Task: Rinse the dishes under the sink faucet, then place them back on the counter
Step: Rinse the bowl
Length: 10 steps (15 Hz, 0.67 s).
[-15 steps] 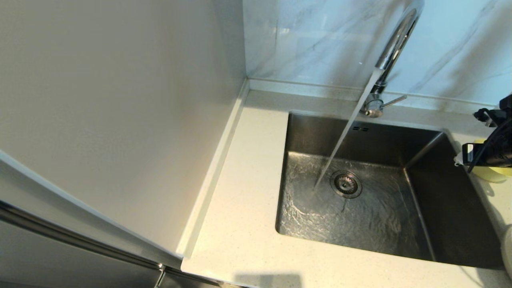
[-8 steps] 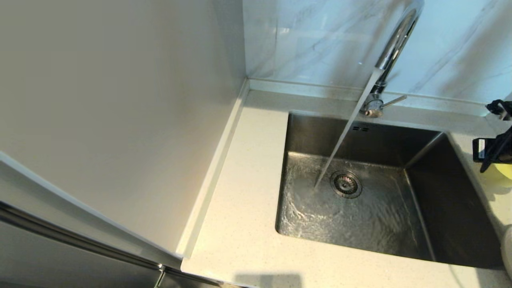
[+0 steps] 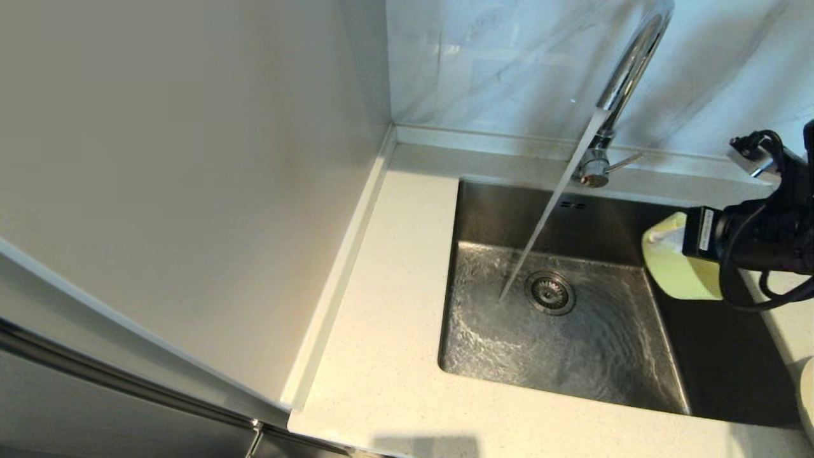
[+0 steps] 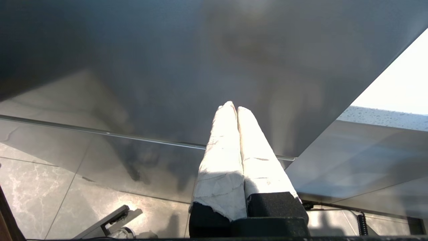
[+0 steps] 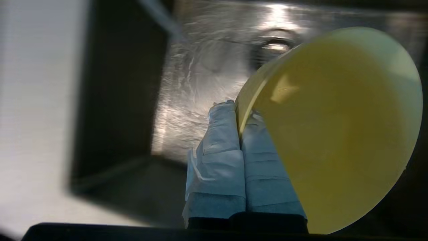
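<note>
Water runs from the chrome sink faucet (image 3: 626, 70) into the steel sink (image 3: 483, 210), landing just left of the drain strainer (image 3: 550, 292). My right gripper (image 3: 685, 247) (image 5: 238, 113) is shut on the rim of the pale yellow bowl (image 3: 671, 270) (image 5: 334, 134). It holds the bowl tilted on its side above the sink's right part, apart from the stream. A sliver of the white dish (image 3: 807, 394) shows at the right edge on the counter (image 3: 388, 331). The chopsticks are out of view. My left gripper (image 4: 234, 108) is shut and empty, parked low beside a grey cabinet front.
The faucet's thin lever (image 3: 626, 160) points right at its base. A beige wall panel (image 3: 191, 191) rises along the counter's left side. The grey-veined marble wall (image 3: 496, 63) stands behind the sink. Black cables (image 3: 757, 280) hang from my right wrist.
My right gripper has lifted the yellow bowl off the counter at the right and carried it left, out over the sink. The water keeps running.
</note>
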Motion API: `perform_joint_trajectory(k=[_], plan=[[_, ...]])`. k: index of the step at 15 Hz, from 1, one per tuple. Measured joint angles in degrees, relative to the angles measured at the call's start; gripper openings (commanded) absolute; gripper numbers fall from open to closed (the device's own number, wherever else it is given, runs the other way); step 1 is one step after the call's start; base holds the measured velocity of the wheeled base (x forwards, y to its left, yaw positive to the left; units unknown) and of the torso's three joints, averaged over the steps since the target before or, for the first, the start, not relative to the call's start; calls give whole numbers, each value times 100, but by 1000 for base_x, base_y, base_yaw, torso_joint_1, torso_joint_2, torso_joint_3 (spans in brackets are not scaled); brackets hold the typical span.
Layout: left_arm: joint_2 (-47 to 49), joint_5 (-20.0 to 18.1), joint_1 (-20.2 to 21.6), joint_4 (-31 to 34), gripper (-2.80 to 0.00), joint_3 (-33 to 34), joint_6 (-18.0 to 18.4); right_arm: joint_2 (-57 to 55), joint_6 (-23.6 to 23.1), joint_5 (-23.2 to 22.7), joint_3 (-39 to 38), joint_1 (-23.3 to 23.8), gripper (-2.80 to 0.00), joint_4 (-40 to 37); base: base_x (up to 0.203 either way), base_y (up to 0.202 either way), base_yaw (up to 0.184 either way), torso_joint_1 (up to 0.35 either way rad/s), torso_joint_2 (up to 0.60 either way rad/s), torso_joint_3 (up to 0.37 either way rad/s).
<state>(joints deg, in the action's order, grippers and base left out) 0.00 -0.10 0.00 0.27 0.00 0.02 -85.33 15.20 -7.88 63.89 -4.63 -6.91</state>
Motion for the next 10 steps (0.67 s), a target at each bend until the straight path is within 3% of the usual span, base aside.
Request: perform_joint_trajectory(k=[2,4,7,10], plan=[[0,0,0,-2,-280,0,-2,151,952,-107,-338,-723,-280,841,0,0,0,0,0,0],[0,0,0,-2,-280,0,-2,125,1700,-137,-488,-1056,-280,1727,0,0,0,0,0,0],[0,1,0,0,-280,0,-2,-59,2293,-112,-209,-1164,-280,2266,0,0,0,0,0,0],[0,2,0,0,-280,0,-2,-272,2495,-43,7,-1177,-280,2497,0,0,0,0,0,0]])
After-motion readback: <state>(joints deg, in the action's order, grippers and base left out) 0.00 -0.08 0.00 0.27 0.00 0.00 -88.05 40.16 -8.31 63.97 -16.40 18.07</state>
